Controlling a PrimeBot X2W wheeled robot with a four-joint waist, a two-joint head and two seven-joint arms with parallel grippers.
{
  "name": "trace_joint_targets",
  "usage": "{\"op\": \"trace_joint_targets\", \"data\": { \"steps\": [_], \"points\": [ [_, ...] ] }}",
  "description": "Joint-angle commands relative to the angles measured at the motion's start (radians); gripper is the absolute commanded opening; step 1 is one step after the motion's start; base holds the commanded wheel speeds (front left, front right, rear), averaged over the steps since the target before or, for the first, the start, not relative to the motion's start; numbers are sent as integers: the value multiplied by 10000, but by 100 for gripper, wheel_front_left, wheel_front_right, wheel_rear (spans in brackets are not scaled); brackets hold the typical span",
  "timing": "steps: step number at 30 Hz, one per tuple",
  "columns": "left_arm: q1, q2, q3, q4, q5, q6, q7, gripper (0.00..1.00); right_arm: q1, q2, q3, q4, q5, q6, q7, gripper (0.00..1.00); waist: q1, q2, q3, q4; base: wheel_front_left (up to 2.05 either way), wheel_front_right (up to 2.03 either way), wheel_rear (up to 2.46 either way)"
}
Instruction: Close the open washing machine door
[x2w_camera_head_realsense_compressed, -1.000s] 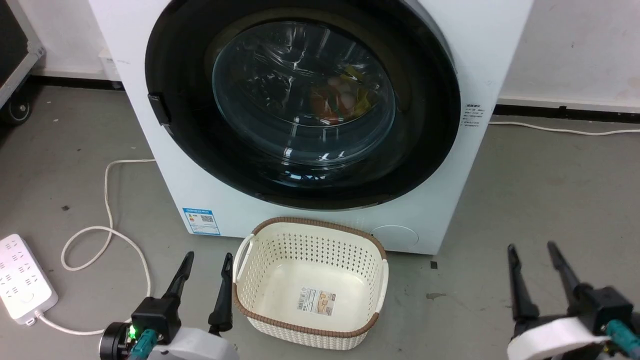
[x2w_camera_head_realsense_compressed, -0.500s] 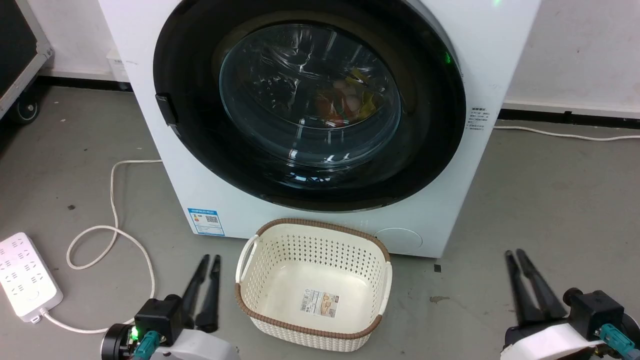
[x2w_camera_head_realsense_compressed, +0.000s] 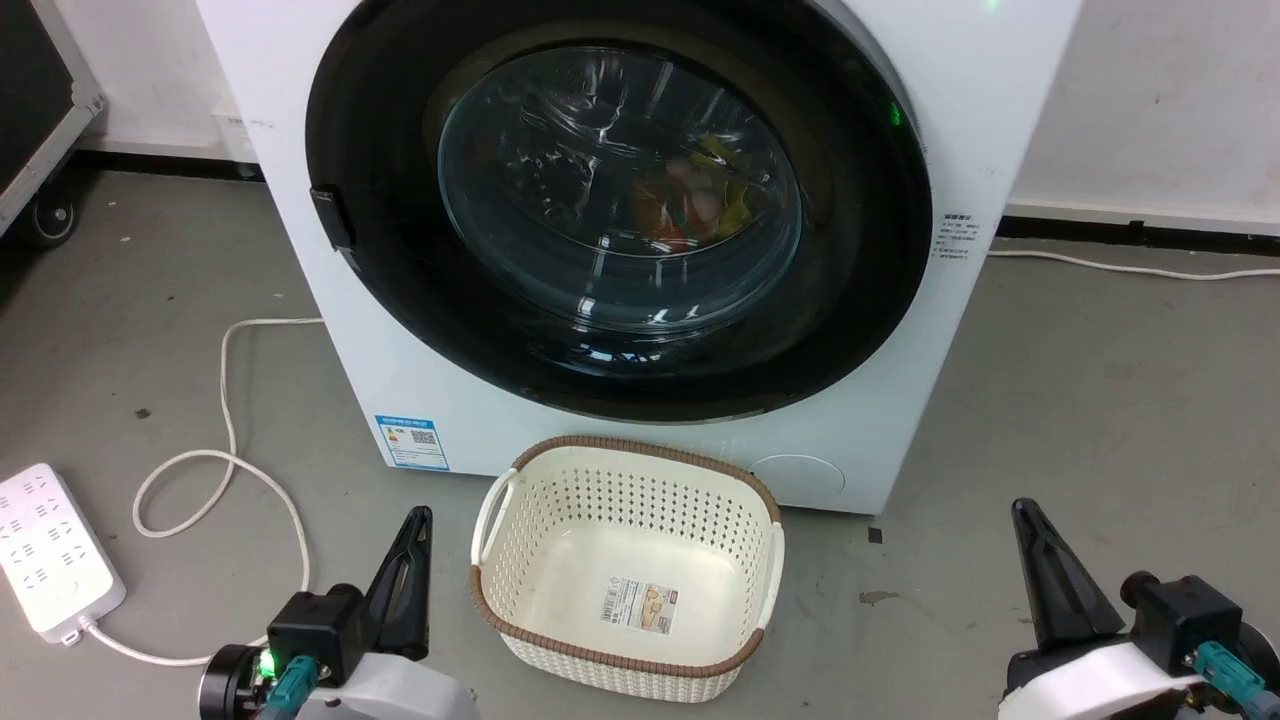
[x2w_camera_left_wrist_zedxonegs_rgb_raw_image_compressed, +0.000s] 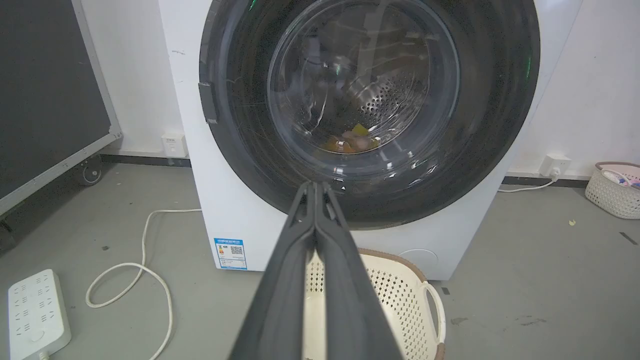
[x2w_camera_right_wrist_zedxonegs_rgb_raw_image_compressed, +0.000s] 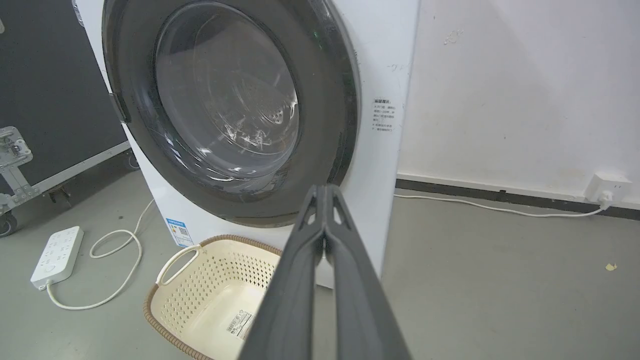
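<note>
The washer (x2w_camera_head_realsense_compressed: 400, 390) and basket (x2w_camera_head_realsense_compressed: 620, 490) are viewed closely from above by the head camera. Both are shared by the wrist views, set lower: left head-on, right obliquely.

Grey floor (x2w_camera_head_realsense_compressed: 1100, 400) meets white wall (x2w_camera_head_realsense_compressed: 1150, 90) (black skirting (x2w_camera_head_realsense_compressed: 1150, 228) between); wheeled black case (x2w_camera_head_realsense_compressed: 25, 50) far left.

Bare lab-like test room, grey concrete floor (x2w_camera_head_realsense_compressed: 1100, 400), scuffed white wall (x2w_camera_right_wrist_zedxonegs_rgb_raw_image_compressed: 500, 100), wheeled black flight case (x2w_camera_left_wrist_zedxonegs_rgb_raw_image_compressed: 45, 90) far left, power strip (x2w_camera_head_realsense_compressed: 50, 565) lying left of the washing machine (x2w_camera_head_realsense_compressed: 480, 420)
</note>
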Motion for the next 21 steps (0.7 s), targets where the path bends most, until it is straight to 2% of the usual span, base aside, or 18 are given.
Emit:
{"op": "trace_joint_targets", "data": {
  "steps": [1, 21],
  "points": [
    [35, 1, 14, -85, 106, 41, 77, 0, 26, 5, 27, -109, -66, -1, 50, 0, 0, 0, 4, -3, 0, 0, 0],
    [85, 2, 60, -400, 263, 228, 486, 0, 62, 12, 129, -402, -180, -2, 459, 0, 0, 0, 37, -30, 0, 0, 0]
  ]
}}
